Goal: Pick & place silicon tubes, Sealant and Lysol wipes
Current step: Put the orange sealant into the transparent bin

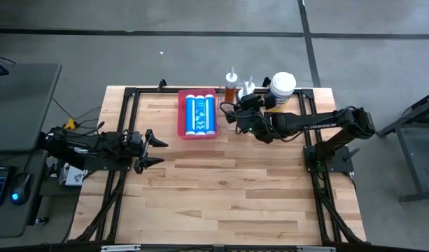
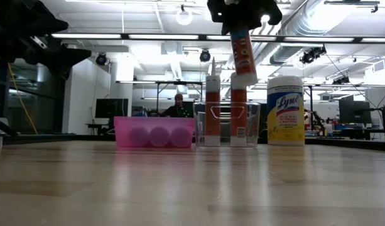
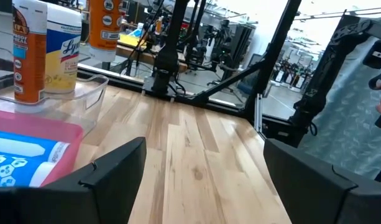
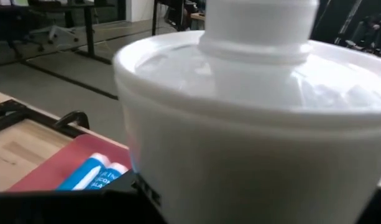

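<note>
My right gripper is shut on an orange-and-white caulk cartridge and holds it above the clear plastic container at the table's far edge. Two more cartridges stand upright in that container. The Lysol wipes canister, with a white lid and yellow label, stands on its base just right of the container; it also shows in the high view. A pink tray left of the container holds blue-and-white tubes. My left gripper is open and empty at the table's left side. My right gripper holds the cartridge by its upper part, coming at it about level from the table's right side. The cartridge hangs below the fingers, nearly upright and slightly tilted. Its lower end is clear of the container's rim. The cartridge fills the right wrist view and hides the fingers.
A black metal frame runs around the tabletop's edges. The near half of the wooden table is bare wood. People and workbenches show in the room beyond the table's far edge.
</note>
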`<state>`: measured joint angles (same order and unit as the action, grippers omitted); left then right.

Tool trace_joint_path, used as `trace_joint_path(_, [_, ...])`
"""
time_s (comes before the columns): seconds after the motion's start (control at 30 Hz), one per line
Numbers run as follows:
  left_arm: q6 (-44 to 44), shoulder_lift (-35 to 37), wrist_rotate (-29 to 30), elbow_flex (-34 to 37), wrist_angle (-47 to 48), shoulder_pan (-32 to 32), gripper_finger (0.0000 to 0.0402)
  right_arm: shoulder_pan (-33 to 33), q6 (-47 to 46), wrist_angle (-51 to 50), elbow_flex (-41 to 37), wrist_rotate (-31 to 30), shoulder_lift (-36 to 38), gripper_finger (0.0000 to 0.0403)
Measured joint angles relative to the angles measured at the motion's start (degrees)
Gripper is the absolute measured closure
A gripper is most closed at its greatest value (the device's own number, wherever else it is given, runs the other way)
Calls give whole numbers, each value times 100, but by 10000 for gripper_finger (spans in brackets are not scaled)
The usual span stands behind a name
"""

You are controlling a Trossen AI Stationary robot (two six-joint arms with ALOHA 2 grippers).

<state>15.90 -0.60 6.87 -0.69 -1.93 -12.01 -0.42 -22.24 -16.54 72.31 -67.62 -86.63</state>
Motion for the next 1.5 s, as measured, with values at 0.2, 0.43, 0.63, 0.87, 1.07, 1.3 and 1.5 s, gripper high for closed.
trace_joint_path(0.2, [0, -2, 2, 0, 1, 0, 82, 1, -7, -63, 0, -313, -41, 235])
trace_joint_path(0.43, [0, -2, 4, 0, 2, 0, 82, -3, -500, -93, -7, -797, -137, 235])
trace_joint_path(0.63, [0, -2, 7, 0, 2, 0, 82, -35, -1363, -131, -7, -959, -435, 235])
trace_joint_path(0.87, [0, -2, 7, 0, 2, 0, 82, -40, -1438, 456, -5, -1182, -980, 235])
trace_joint_path(1.07, [0, -2, 7, 0, 2, 0, 82, -150, -1396, 810, -6, -1215, -1314, 235])
trace_joint_path(1.3, [1, -2, 7, 0, 2, 0, 82, -300, -1395, 1176, -4, -1195, -1697, 235])
trace_joint_path(1.5, [2, -2, 4, 0, 2, 0, 82, -386, -1530, 1347, -4, -1158, -1962, 235])
